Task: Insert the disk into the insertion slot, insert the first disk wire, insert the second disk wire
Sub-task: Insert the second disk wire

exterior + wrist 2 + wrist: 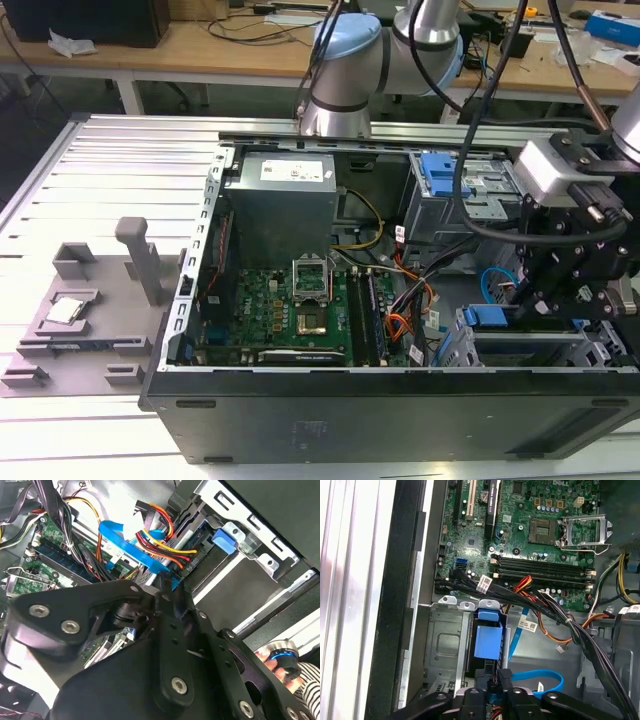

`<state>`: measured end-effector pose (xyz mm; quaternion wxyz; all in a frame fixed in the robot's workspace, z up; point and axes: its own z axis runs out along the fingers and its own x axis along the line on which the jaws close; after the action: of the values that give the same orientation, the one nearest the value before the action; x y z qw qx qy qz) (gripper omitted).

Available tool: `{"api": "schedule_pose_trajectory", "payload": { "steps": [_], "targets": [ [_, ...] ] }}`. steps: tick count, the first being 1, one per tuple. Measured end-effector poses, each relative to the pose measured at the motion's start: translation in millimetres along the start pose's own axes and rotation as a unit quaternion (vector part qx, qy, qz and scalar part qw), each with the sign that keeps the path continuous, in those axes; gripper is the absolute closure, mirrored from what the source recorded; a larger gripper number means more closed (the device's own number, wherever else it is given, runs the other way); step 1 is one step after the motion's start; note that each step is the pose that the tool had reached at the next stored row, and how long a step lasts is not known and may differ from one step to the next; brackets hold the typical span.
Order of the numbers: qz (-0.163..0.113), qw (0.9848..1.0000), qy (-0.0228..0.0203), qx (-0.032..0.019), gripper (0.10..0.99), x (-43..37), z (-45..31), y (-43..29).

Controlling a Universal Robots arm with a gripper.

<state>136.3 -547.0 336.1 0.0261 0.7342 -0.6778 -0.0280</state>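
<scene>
My gripper (496, 686) hangs over the drive cage (445, 645), its jaws narrowed on the blue cable (540, 676). The disk (487, 640) already sits inside the cage, at the exterior view's right, with the red-orange wires (162, 542) just beside it.

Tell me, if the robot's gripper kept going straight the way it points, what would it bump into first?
Most likely the disk. In the first wrist view the gripper points at its blue carrier, seated in the insertion slot. The second disk wire curls just beside that line. Depth is hard to judge.
</scene>
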Motion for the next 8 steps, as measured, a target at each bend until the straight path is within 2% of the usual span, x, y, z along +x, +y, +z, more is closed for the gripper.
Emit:
{"api": "schedule_pose_trajectory", "payload": {
  "steps": [1,2,4,5,6,7,8],
  "targets": [
    [0.0,1.0,0.0002,0.0,0.851,0.0,-1.2,0.2],
    [0.0,1.0,0.0002,0.0,0.851,-0.1,-10.0,0.9],
    [0.0,1.0,0.0002,0.0,0.851,-0.1,-18.3,1.5],
    [0.0,1.0,0.0004,0.0,0.867,-0.7,-27.2,2.2],
    [0.0,1.0,0.0008,-0.0001,0.98,-0.9,-44.1,3.4],
    [0.0,1.0,0.0011,-0.0001,0.98,-0.9,-56.5,4.4],
    [0.0,1.0,0.001,-0.0001,0.98,-0.9,-57.2,4.4]
  ]
}}
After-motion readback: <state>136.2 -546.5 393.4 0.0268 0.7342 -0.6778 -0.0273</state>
